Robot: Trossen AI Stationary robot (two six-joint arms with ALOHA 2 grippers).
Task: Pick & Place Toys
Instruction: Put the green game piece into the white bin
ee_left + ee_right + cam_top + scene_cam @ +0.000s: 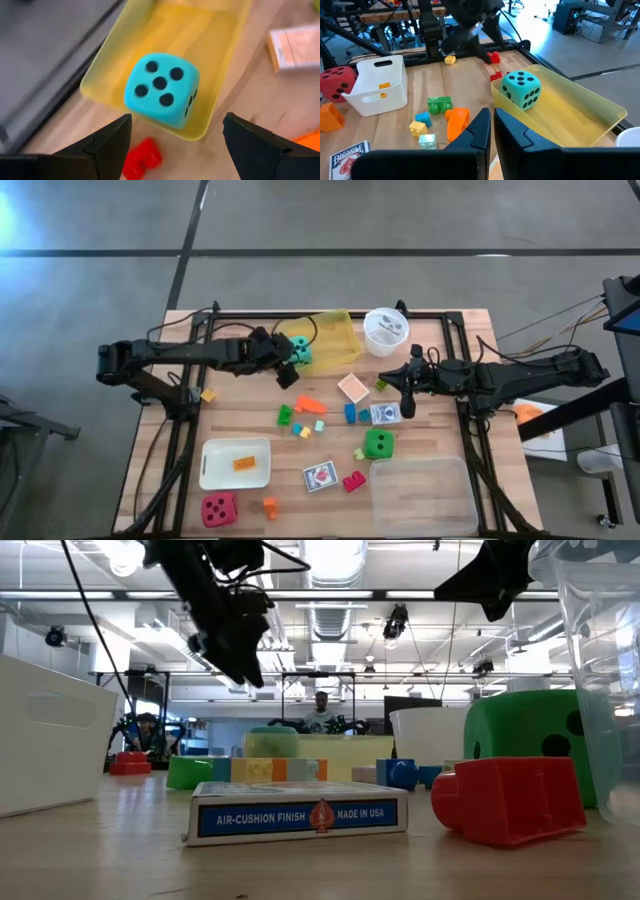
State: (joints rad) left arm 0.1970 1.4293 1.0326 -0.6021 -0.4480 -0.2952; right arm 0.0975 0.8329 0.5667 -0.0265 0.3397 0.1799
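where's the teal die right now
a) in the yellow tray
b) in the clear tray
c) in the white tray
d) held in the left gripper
a: the teal die sits inside the yellow tray, at its end, and the left gripper hovers open above it without touching.

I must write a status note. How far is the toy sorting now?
Done: the teal die sits in the yellow tray, an orange block in the white tray. In hand: nothing; left gripper open above the die, right gripper shut, empty. Left: green die, red die, cards, many blocks.
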